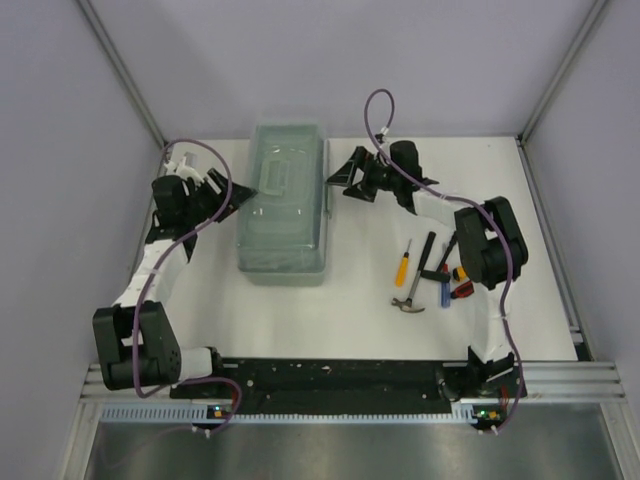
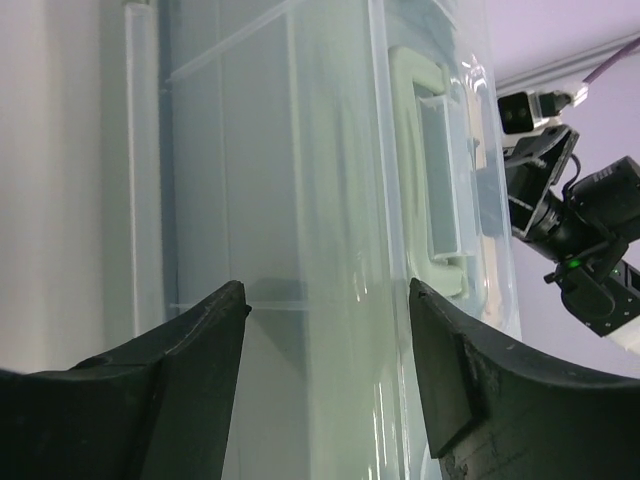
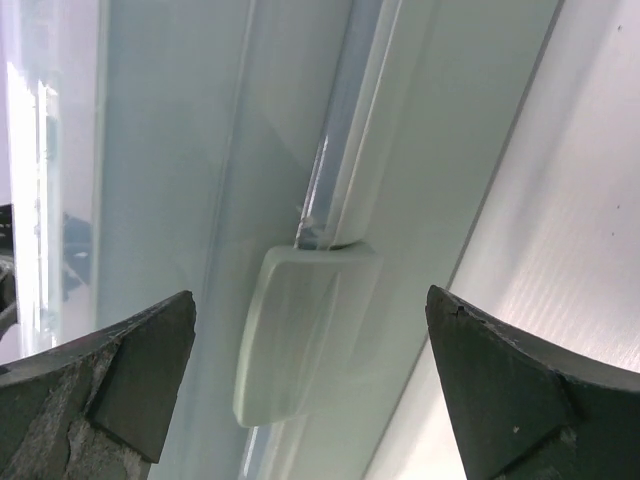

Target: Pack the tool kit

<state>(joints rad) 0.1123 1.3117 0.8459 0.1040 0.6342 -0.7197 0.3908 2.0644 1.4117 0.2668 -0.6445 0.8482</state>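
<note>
Your white table (image 1: 350, 330) sits between lilac walls (image 1: 300, 60) — the pale green translucent plastic toolbox (image 1: 285, 205) lies upper centre, loose hand tools (image 1: 430, 275) lower right. The left gripper (image 1: 240, 192) and right gripper (image 1: 340, 178) flank it, jaws apart.

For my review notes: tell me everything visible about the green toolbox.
The toolbox is pale green, translucent plastic, rectangular, lid shut, with a recessed carry handle on top and a latch on its right side. It stands flat on the white table, long axis pointing away from the near edge. The open left tool and right tool flank it closely; contact cannot be confirmed.
</note>
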